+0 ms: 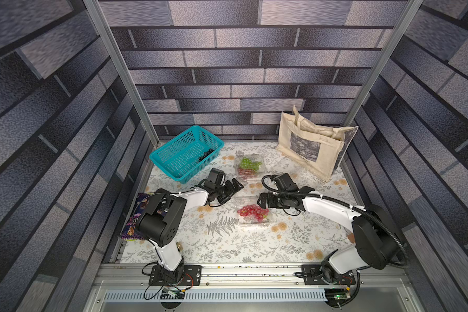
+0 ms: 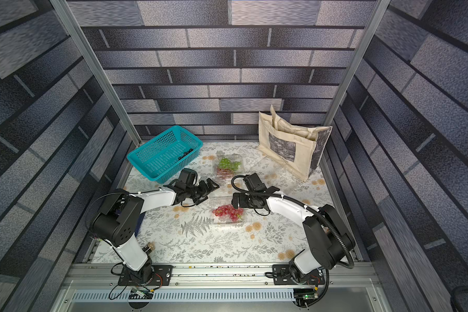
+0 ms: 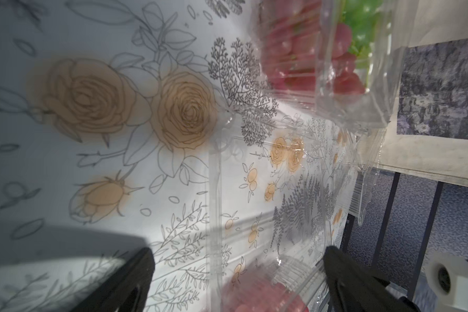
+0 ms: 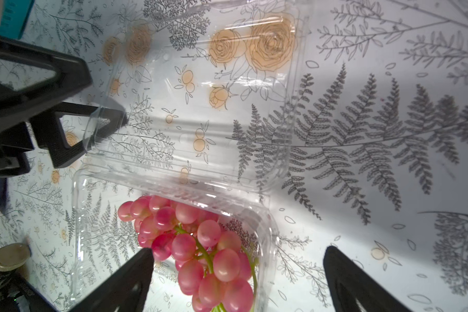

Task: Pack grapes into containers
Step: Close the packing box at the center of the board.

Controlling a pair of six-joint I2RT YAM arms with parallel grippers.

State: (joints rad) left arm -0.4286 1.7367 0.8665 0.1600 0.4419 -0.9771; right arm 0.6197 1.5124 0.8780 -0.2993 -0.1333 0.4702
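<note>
A clear container [image 1: 269, 219] near the table's middle holds red grapes [image 1: 251, 211], and its hinged lid [image 4: 200, 108] lies open flat on the far side. My right gripper [image 4: 237, 251] hovers open over these red grapes [image 4: 195, 243]. My left gripper [image 1: 237, 186] is open at the lid's left corner, with the lid's edge between its fingers [image 4: 111, 120]. A farther container [image 1: 262, 173] holds green grapes [image 1: 250, 163] and red grapes [image 1: 246, 173]. Black-purple grapes [image 1: 206, 154] lie in the teal basket. A third, empty container [image 1: 297, 171] sits by the tote bag.
The teal basket [image 1: 173, 159] stands at the back left and a beige tote bag [image 1: 311, 146] at the back right. A purple snack bag [image 1: 131, 229] lies at the table's left edge. A small gold-lidded jar [image 4: 10, 256] stands by the left arm's base.
</note>
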